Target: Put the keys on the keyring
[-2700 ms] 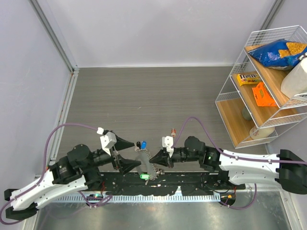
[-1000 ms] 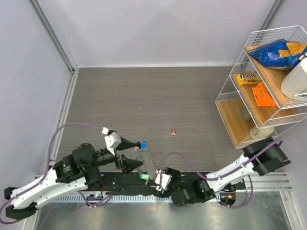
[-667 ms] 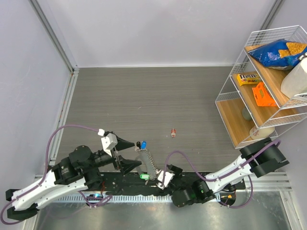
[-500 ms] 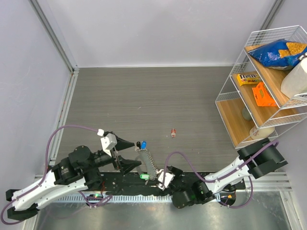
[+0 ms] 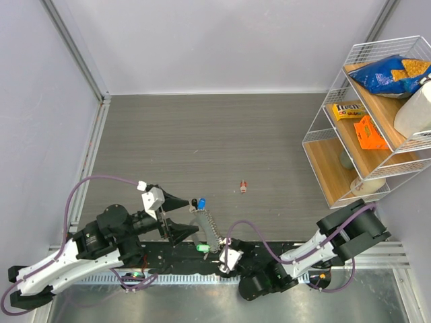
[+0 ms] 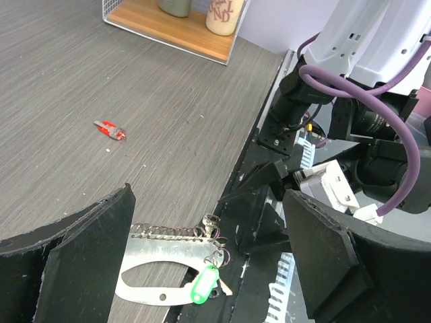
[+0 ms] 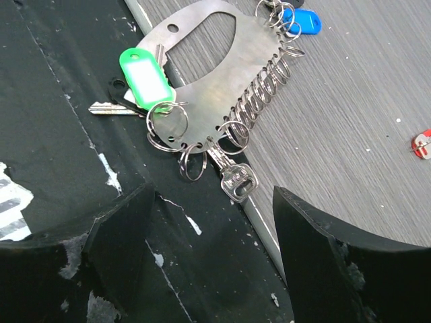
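Two grippers are in view, and both stand with jaws spread wide and nothing between them.

1. The left gripper (image 5: 192,217) (image 6: 209,199) points along the near edge of the table (image 5: 202,134). The keyring (image 5: 207,229) (image 6: 168,250) lies just ahead of its fingertips, untouched.
2. The right gripper (image 5: 227,259) (image 7: 215,195) hangs low over the black mat (image 5: 168,252) (image 7: 67,168) at the arm bases. Its arm is folded close to the base. The near end of the keyring (image 7: 215,74) lies just beyond its fingertips, with no contact.
3. The keyring is a flat metal plate with an oval cutout and a row of small wire rings along one edge. It lies flat, partly on the mat and partly on the table.
4. The green key (image 5: 202,247) (image 6: 202,284) (image 7: 145,77) rests at the plate's near end, on the mat, against a ring.
5. The silver key (image 7: 236,178) hangs from a ring at that same end and lies across the mat's edge.
6. The blue key (image 5: 201,202) (image 7: 301,21) lies at the far end of the ring row, on the table.
7. The red key (image 5: 243,186) (image 6: 110,129) (image 7: 423,145) lies alone on the table, well apart from the keyring.
8. A wire rack (image 5: 316,134) stands at the right side of the table.
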